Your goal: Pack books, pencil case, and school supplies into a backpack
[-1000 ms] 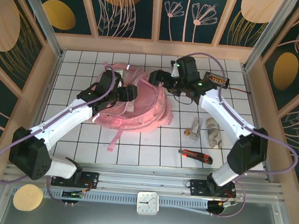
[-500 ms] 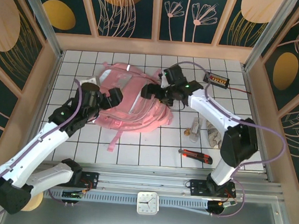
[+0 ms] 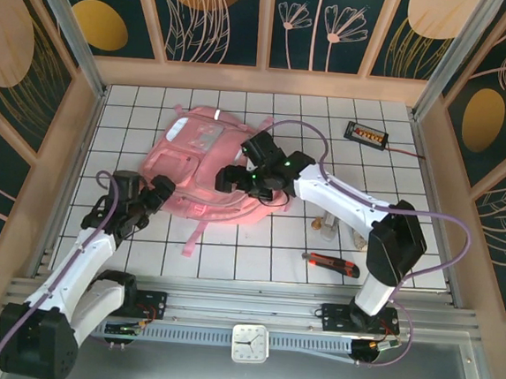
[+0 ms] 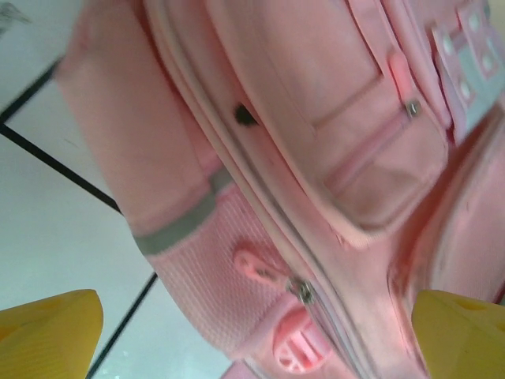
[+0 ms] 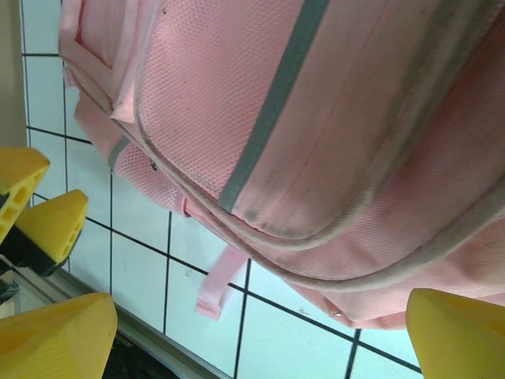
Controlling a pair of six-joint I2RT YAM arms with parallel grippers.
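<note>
The pink backpack (image 3: 203, 169) lies flat on the white tiled table, its translucent front panel facing up. My left gripper (image 3: 157, 193) stands open at the backpack's near-left edge, and its yellow fingertips (image 4: 49, 332) straddle a zip pull (image 4: 256, 264) on the backpack (image 4: 316, 150) without touching it. My right gripper (image 3: 230, 178) hangs open over the backpack's middle, with its fingertips (image 5: 461, 335) wide apart above the mesh side (image 5: 316, 118) and a loose strap (image 5: 215, 286). Small clear and silvery school supplies (image 3: 328, 220) lie to the right. The books and pencil case are out of view.
A red-and-black cutter (image 3: 331, 265) lies near the front right. A black box with orange buttons (image 3: 367, 135) and its wire sit at the back right. Wooden walls enclose the table on three sides. A white clock (image 3: 249, 343) rests on the front rail.
My left arm has drawn back toward the near left, off the backpack's top. My right gripper has swung left and nearer across the backpack. The backpack's front panel is now uncovered.
</note>
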